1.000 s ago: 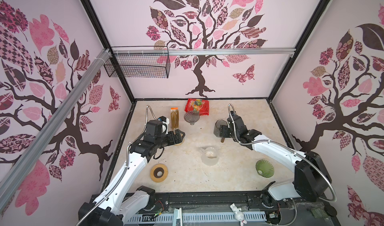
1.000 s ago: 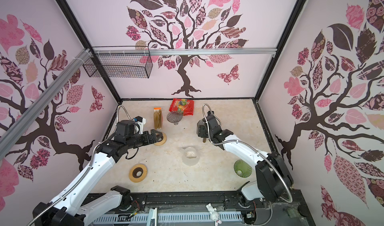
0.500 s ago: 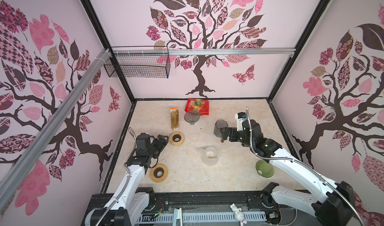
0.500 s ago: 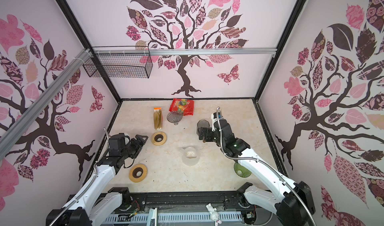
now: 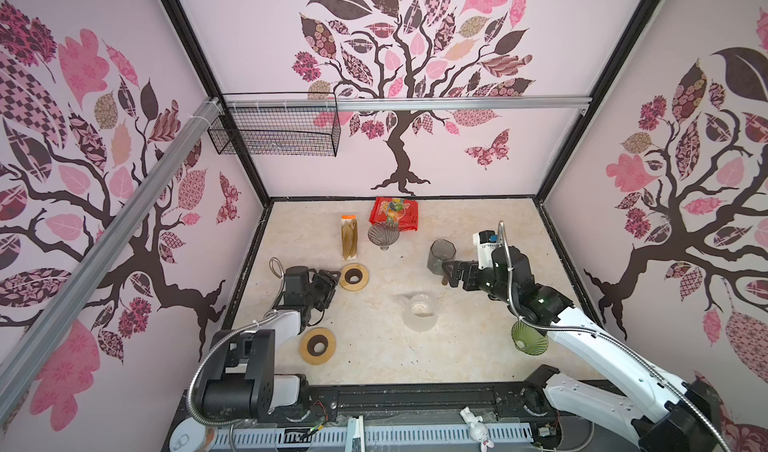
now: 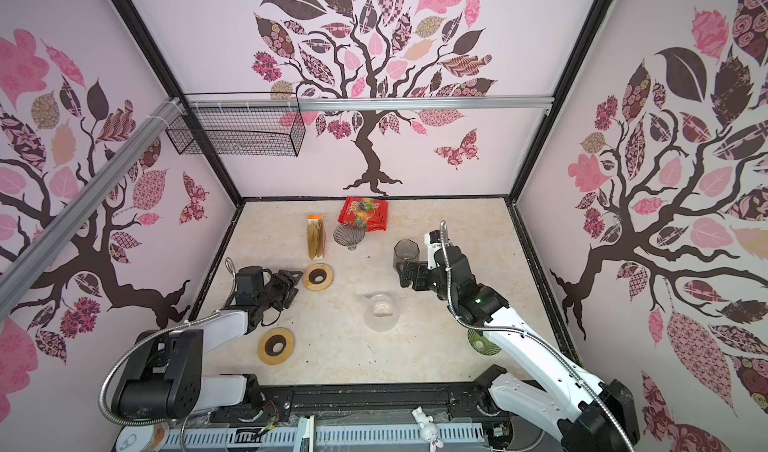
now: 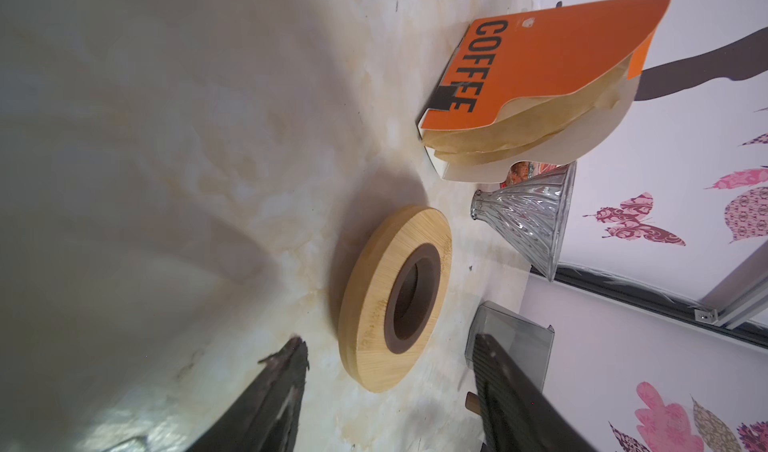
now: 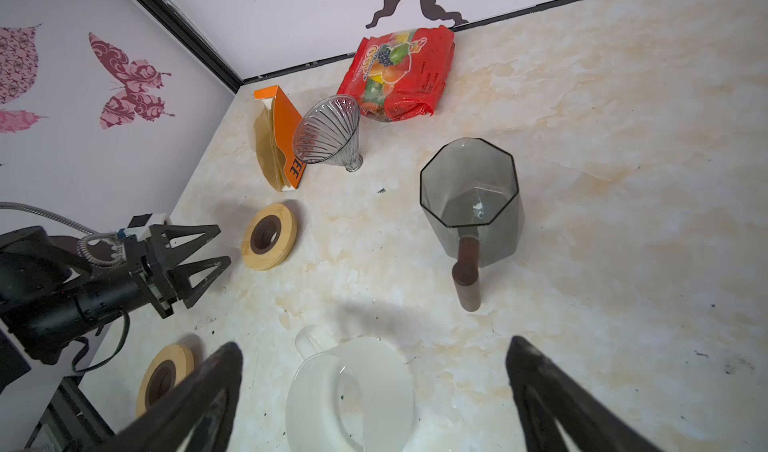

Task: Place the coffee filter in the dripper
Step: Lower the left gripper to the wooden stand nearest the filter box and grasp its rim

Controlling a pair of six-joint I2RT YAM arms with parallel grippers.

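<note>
Left arm point(image 5: 286, 320) is folded up tight in the lower left of both top views. Its elbow is back by the base and the white forearm runs up the frame. The wrist is bent so the left gripper point(image 5: 331, 283) points right, low over the counter point(image 5: 478, 354). Its fingers point(image 7: 274, 396) are apart with nothing between them, so it's empty. Just ahead of the tips lies a wooden ring point(image 5: 353, 277), flat on the counter and untouched. The left wrist view has it right in front of the spread fingers. A second wooden ring point(image 5: 318, 346) lies lower in the frame, beside the forearm.

Over on the right, the right arm point(image 5: 582, 337) stretches long from the lower right corner up toward the middle right. The right gripper point(image 5: 445, 274) points left, jaws spread wide, holding nothing. It hangs just beside the smoky glass mug point(image 5: 441, 254), near the mug's brown handle point(image 8: 467, 271). In the right wrist view the clear jug point(image 8: 349, 391) sits below the open gripper.

The coffee filters point(image 7: 490, 138) are in their orange box point(image 5: 349, 238), standing in the upper middle of both top views, apart from both grippers. Just right of the box stands the ribbed glass dripper point(image 5: 383, 234), wide mouth up, empty. Behind it lies a red snack bag point(image 5: 395, 213). A green dripper point(image 5: 528, 342) peeks out from under the right arm, lower right.
</note>
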